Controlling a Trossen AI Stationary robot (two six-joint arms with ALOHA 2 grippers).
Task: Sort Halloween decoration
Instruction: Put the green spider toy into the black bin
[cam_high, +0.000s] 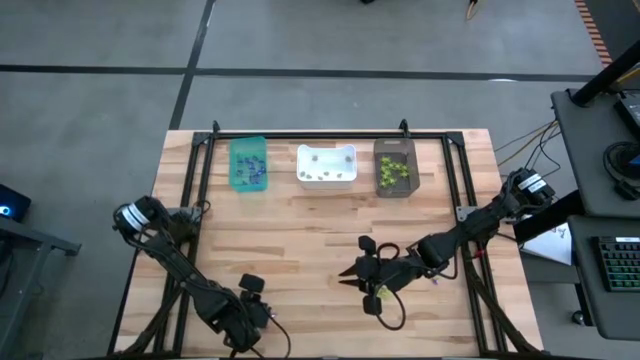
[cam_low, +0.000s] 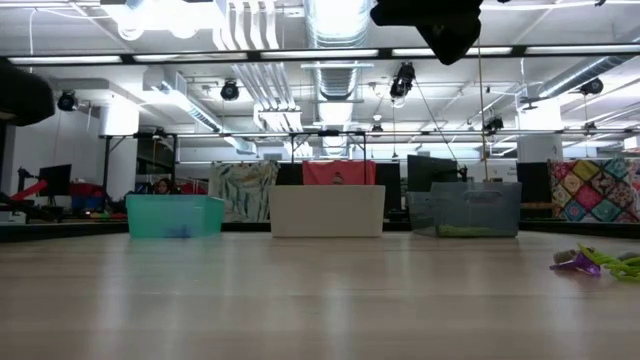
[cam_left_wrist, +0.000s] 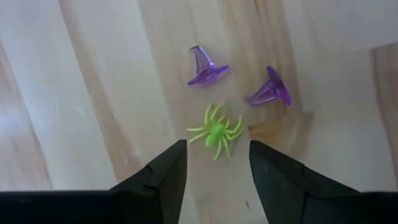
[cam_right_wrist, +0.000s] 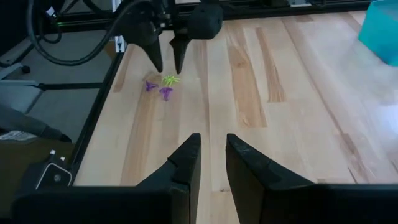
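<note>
The left gripper (cam_left_wrist: 217, 144) hangs close to the table's (cam_high: 300, 240) near edge, its two fingers spread apart with nothing between them. Below it lie three pieces of the Halloween decoration: a lime-green spider (cam_left_wrist: 216, 132) right under the gap, and just beyond it two purple witch hats (cam_left_wrist: 205, 65) (cam_left_wrist: 270, 90), both tipped on their sides, none touching another. From above, the left arm covers this spot, so the pieces cannot be made out there. The low view shows purple and lime bits (cam_low: 590, 263) at its margin, partly cut off; whether they are the same three is unclear. The right gripper (cam_right_wrist: 212, 140) is over the middle of the table towards the near edge, its fingers a narrow slit apart and holding nothing. Along the far edge stand a teal bin (cam_high: 233, 165), a white bin (cam_high: 327, 148) and a dark brown bin (cam_high: 379, 165), each with small specks inside whose shapes are too tiny to tell.
</note>
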